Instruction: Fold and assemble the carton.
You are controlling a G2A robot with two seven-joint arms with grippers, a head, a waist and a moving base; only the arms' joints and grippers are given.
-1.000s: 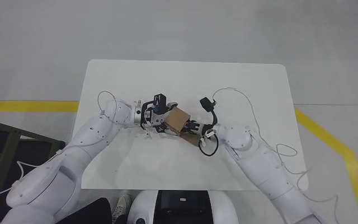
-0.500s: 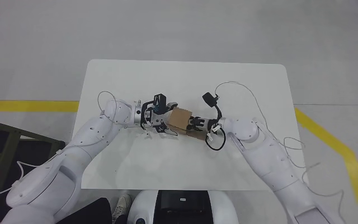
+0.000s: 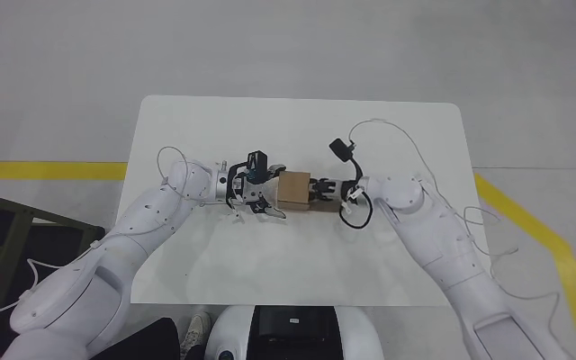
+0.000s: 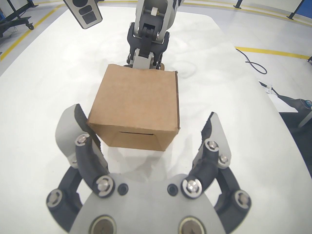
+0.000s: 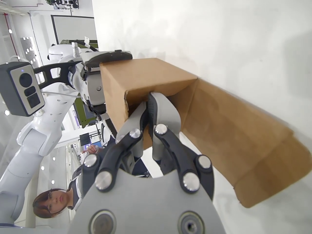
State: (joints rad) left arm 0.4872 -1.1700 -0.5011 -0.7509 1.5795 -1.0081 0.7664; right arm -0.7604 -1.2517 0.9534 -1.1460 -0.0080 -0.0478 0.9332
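A small brown carton (image 3: 293, 189) is held on its side above the middle of the white table (image 3: 180, 126), between my two grippers. My left gripper (image 3: 272, 192) stands open around the carton's closed, slotted end (image 4: 136, 135); one fingertip (image 4: 80, 120) touches a corner and the other (image 4: 212, 127) stands apart. From the opposite side my right gripper (image 3: 317, 191) is shut on the carton's wall at its open end (image 5: 148, 105). A long unfolded flap (image 5: 243, 147) stretches out from that end above the table. In the left wrist view the right gripper (image 4: 146, 60) sits behind the carton (image 4: 136, 103).
A thin white cable (image 3: 387, 148) loops over the table beside the right arm, and another (image 3: 171, 157) beside the left arm. Bare table surface lies all around the carton. The table's front edge is close to the arms.
The right arm swung away from the robot with the carton in its gripper, turning the carton from a diagonal pose to square between the grippers. The left arm stayed still.
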